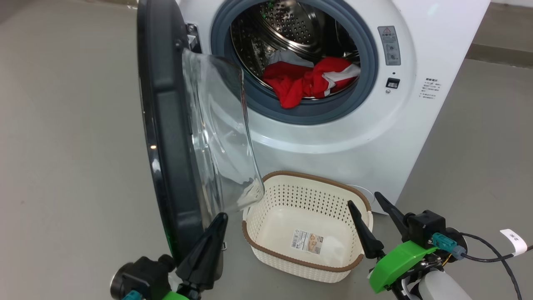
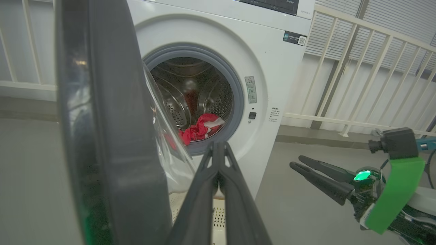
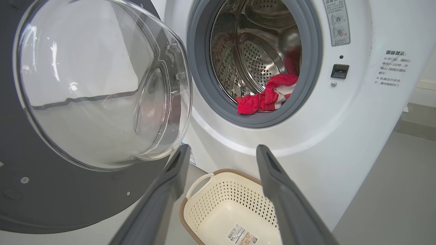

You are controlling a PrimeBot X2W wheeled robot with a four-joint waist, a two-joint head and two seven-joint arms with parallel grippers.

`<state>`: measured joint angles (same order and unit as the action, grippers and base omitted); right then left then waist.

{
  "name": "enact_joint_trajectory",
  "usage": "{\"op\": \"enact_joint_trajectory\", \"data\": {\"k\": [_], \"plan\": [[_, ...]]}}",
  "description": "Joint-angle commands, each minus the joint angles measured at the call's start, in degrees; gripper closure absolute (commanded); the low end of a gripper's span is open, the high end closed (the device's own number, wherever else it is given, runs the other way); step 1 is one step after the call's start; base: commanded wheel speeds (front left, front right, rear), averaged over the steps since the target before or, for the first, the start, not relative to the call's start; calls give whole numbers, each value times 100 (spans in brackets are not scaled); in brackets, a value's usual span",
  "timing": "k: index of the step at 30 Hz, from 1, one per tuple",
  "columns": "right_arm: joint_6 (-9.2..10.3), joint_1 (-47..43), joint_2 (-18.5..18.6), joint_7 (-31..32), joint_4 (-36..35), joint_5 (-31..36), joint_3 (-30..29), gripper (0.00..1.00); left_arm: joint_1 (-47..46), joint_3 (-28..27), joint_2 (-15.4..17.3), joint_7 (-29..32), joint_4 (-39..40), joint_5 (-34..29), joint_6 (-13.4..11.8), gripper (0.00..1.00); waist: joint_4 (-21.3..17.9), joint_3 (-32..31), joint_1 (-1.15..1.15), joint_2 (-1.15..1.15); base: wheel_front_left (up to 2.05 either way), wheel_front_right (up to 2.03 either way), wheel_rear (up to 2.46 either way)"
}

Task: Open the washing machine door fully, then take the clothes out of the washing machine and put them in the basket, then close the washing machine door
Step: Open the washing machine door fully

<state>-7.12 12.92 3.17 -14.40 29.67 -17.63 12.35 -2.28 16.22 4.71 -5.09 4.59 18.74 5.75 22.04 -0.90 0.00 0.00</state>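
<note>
The washing machine door (image 1: 166, 137) stands swung open on the left, its black rim edge-on and its glass bowl (image 1: 220, 137) facing the washing machine (image 1: 354, 137). Red clothes (image 1: 308, 81) with white trim lie at the drum's front lip; they also show in the wrist views (image 2: 201, 127) (image 3: 269, 97). The cream basket (image 1: 316, 178) sits on the floor below the opening, with just a paper label inside. My left gripper (image 1: 220, 218) is shut and holds nothing, right beside the door's lower inner edge (image 2: 112, 136). My right gripper (image 1: 363, 199) is open near the basket's right rim (image 3: 184, 207).
Grey floor spreads left and right of the machine. A white railing (image 2: 357, 68) runs behind it on the right. A black cable with a white tag (image 1: 514, 241) trails from my right wrist.
</note>
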Motion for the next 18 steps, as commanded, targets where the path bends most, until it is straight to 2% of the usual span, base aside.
{"op": "enact_joint_trajectory", "data": {"k": [1,10,18], "plan": [[-36,67,-29,-60,-111,15,151,0,-154,-223,12,23,29,19,-70,100,-29,29,0,0,0,0,0],[-36,122,-29,-60,-69,78,109,0,-278,-456,-22,26,-490,51,-481,100,-54,129,0,0,0,0,0],[-36,138,-29,-60,6,132,71,0,-268,-733,44,-112,-504,107,-708,100,187,222,0,0,0,0,0]]}}
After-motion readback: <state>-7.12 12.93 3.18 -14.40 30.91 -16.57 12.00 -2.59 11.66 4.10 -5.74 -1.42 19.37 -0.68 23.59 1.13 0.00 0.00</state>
